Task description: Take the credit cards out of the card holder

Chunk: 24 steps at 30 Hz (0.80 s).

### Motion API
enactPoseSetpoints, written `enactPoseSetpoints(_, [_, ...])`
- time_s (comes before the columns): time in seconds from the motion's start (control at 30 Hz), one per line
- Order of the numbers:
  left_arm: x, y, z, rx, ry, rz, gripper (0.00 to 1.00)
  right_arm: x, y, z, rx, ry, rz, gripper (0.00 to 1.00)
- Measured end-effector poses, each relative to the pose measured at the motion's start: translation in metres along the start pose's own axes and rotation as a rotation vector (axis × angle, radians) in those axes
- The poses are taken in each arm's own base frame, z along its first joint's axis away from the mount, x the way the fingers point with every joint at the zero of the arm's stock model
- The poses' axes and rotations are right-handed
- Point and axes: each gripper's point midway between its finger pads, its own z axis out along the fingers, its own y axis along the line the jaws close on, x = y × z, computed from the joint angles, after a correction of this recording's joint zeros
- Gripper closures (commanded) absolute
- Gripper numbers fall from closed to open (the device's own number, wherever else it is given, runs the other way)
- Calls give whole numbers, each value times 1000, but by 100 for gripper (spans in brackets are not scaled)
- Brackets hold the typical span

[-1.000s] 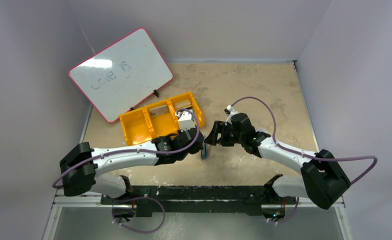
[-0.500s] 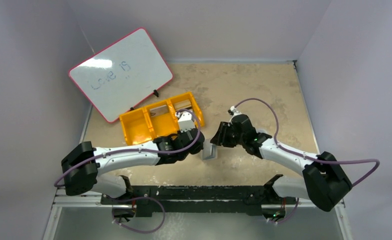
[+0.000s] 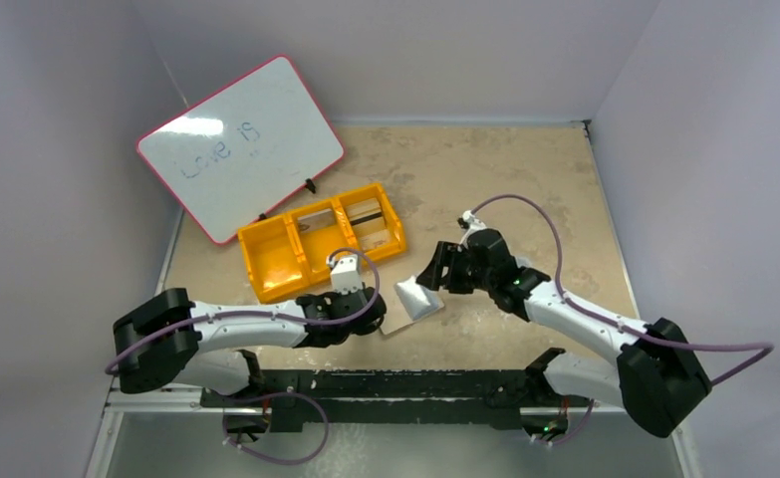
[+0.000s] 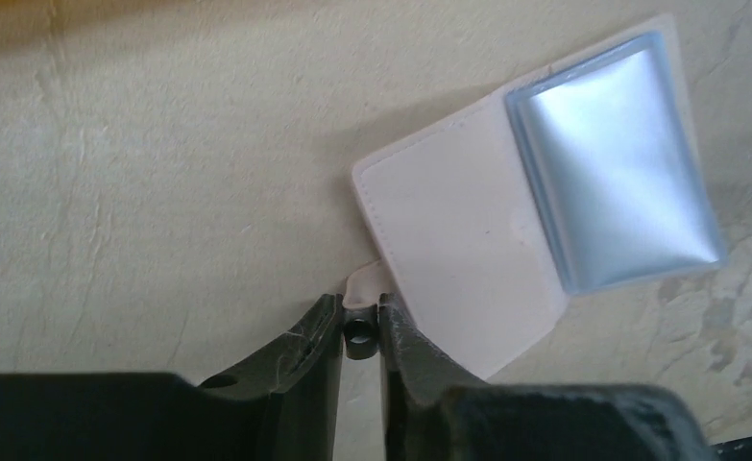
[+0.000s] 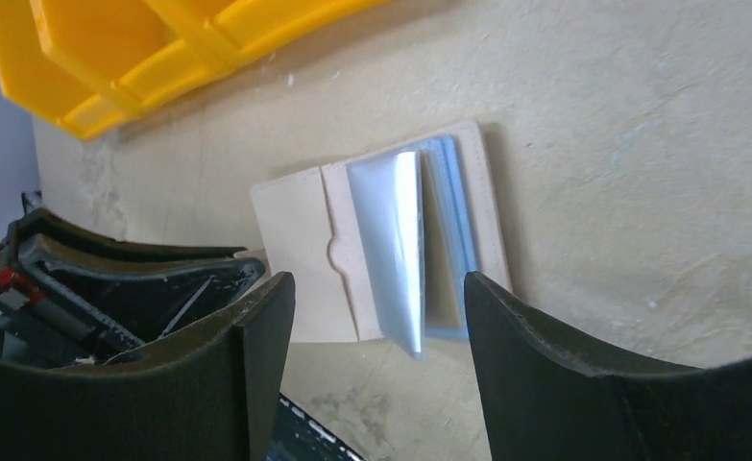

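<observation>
The card holder [image 3: 412,302] lies open on the table between my two grippers. In the left wrist view its tan stitched panel [image 4: 448,230] is flat, with a light-blue panel [image 4: 621,182] beyond it. My left gripper [image 3: 371,321] is at its near-left corner. The jaws are almost together on a small tan tab [image 4: 367,285] of the holder. My right gripper [image 5: 376,283] hovers open just above the holder [image 5: 295,259]. A light-blue leaf [image 5: 386,230] stands up between its fingers, untouched. The credit cards are hidden.
A yellow three-compartment bin [image 3: 276,261] stands just behind the left arm, also in the right wrist view [image 5: 112,58]. A pink-rimmed whiteboard [image 3: 241,144] leans at the back left. Walls close three sides. The black base rail [image 3: 395,383] runs along the near edge.
The holder, held on edge between both grippers a second ago, now lies spread open. My left gripper has drawn back to the near left, and the right gripper has shifted slightly right.
</observation>
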Motion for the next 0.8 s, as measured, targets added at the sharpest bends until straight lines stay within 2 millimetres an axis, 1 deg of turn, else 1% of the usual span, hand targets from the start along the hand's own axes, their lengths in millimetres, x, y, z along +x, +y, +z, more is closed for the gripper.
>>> enactPoseSetpoints(0.07, [7, 6, 0, -6, 14, -5, 64, 8, 3, 4, -35, 32, 2, 37])
enactPoseSetpoints(0.17, [8, 6, -1, -3, 14, -16, 58, 26, 2, 9, -69, 92, 14, 39])
enactPoseSetpoints(0.23, [6, 5, -1, -1, 5, -23, 57, 35, -1, 10, -73, 124, 18, 39])
enactPoseSetpoints(0.37, [1, 2, -1, 2, -16, -29, 57, 39, 0, 13, -89, 148, 11, 39])
enactPoseSetpoints(0.47, [-4, -1, -2, 11, -34, -39, 56, 45, -3, 17, -85, 173, 6, 41])
enactPoseSetpoints(0.5, [-5, -2, -2, 15, -38, -42, 56, 47, -3, 18, -89, 185, 6, 40])
enactPoseSetpoints(0.57, [-9, -4, -3, 23, -51, -50, 56, 49, -4, 19, -90, 196, 7, 34])
enactPoseSetpoints(0.63, [-10, -6, -4, 27, -58, -54, 58, 50, -4, 20, -86, 197, 9, 33])
enactPoseSetpoints(0.8, [-12, -10, -2, 32, -62, -54, 70, 42, -10, 16, -35, 157, 7, 30])
